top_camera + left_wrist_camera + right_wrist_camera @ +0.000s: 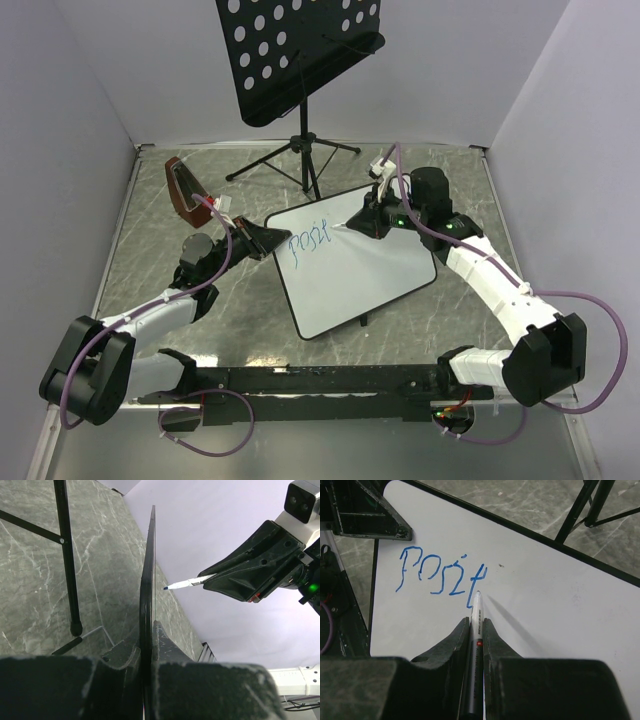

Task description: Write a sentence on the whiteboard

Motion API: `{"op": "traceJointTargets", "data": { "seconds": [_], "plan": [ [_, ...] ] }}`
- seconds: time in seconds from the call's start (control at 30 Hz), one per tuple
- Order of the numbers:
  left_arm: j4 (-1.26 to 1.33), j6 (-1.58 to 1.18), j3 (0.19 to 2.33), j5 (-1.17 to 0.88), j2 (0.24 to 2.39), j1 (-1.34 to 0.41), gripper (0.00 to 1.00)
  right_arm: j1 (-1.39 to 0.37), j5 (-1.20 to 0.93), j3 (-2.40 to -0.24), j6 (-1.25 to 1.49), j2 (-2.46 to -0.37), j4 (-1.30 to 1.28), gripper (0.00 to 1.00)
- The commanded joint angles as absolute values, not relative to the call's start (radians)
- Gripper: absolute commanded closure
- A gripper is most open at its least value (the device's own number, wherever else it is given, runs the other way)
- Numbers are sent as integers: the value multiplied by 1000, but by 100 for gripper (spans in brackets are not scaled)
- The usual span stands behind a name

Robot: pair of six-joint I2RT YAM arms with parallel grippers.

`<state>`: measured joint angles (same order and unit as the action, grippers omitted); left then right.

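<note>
The whiteboard (355, 262) is held tilted above the table, its thin black rim edge-on in the left wrist view (148, 580). My left gripper (268, 238) is shut on its left edge. Blue handwriting (307, 241) reads roughly "posit" near the top left; it also shows in the right wrist view (442, 572). My right gripper (365, 222) is shut on a white marker (476, 630). The marker's tip sits just right of the last letter and seems a little off the surface in the left wrist view (182, 584).
A black perforated music stand (300, 50) on a tripod (305, 160) stands behind the board. A dark red object (185, 190) lies at the back left. White walls enclose the marbled table (150, 260).
</note>
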<state>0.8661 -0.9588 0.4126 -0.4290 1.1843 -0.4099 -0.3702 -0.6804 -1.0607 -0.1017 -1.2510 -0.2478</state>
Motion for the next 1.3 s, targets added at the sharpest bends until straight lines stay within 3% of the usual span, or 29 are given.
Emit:
{"op": "traceJointTargets", "data": {
  "seconds": [0.0, 1.27],
  "plan": [
    [983, -922, 425, -453, 1147, -416, 99, -361, -716, -1055, -107, -1223, -180, 100],
    [988, -930, 422, -445, 1147, -414, 99, -356, -758, -1049, -152, -1243, -166, 100]
  ]
}}
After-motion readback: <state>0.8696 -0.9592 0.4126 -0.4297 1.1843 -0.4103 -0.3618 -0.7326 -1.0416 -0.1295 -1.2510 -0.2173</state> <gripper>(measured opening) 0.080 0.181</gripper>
